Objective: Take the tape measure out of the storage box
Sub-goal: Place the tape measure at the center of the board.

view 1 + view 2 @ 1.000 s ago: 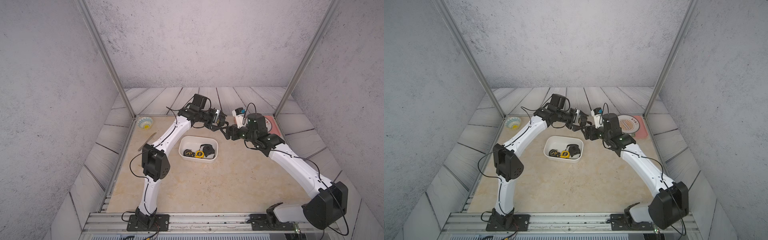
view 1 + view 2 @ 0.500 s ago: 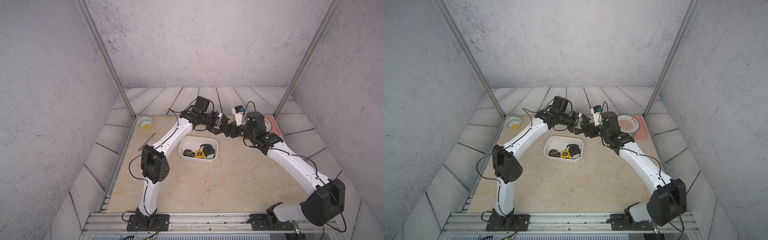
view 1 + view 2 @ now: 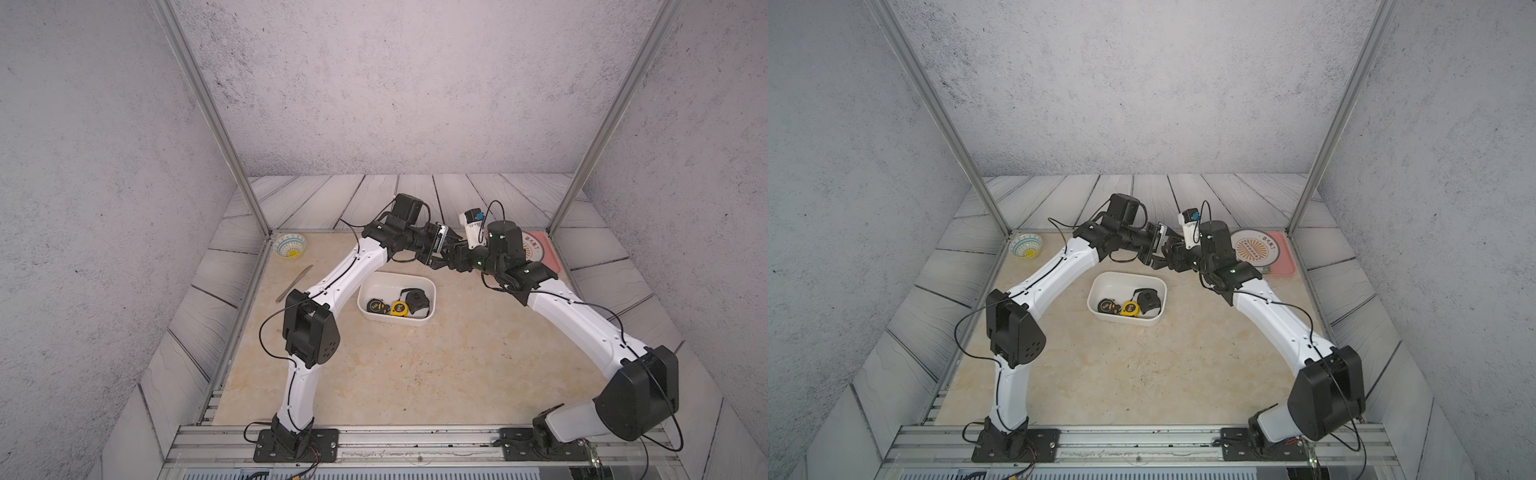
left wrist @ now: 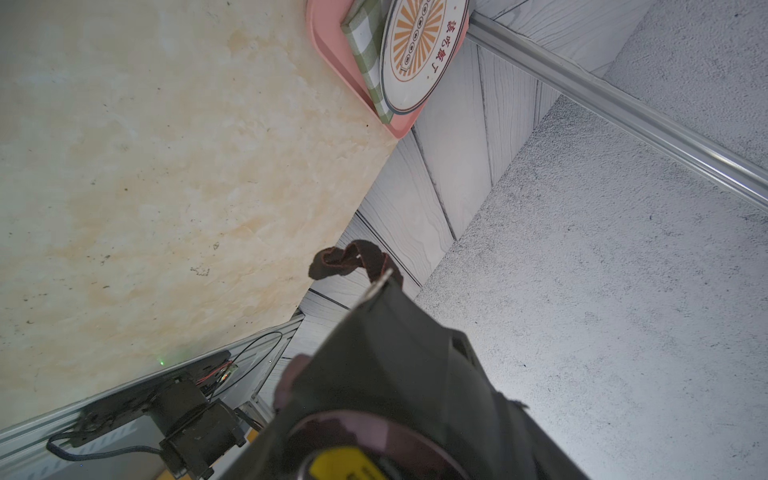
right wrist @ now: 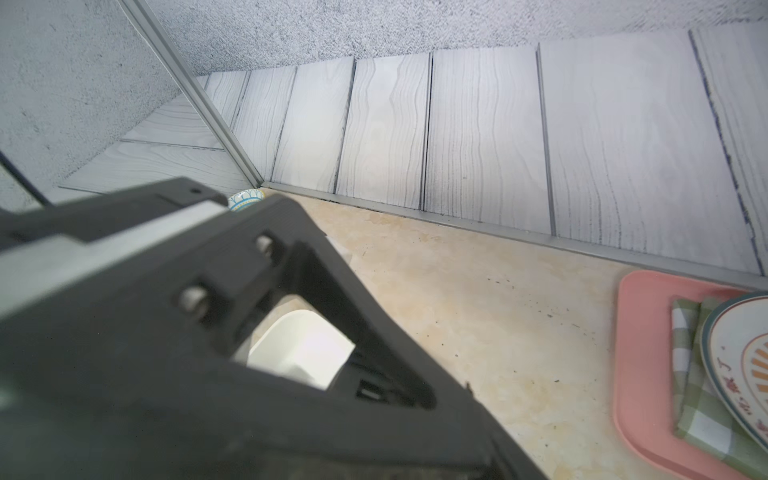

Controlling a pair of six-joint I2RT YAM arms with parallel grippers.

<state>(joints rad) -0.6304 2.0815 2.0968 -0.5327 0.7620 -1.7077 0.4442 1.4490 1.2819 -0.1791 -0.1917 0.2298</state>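
Both top views: left tool (image 3: pixel 444 251) and right tool (image 3: pixel 453 261) meet above the counter (image 3: pixel 415 365), just beyond the storage box (image 3: pixel 432 293); three tape measures (image 3: pixel 398 308) lie inside it.
Left wrist: left tool clamped on a dark tape measure (image 4: pixel 399 374) with a yellow label; strap (image 4: pixel 349 259) looped at its end.
Right wrist: cannot tell how the right tool's jaws stand; left tool's frame fills the near view.

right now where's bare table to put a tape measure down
The widest bare patch is the tabletop between the storage box and the front rail, flanked by both arms. A smaller one lies between box and pink tray, under the right arm. Crowded: behind the box, where the left gripper and right gripper meet, and the bowl corner.
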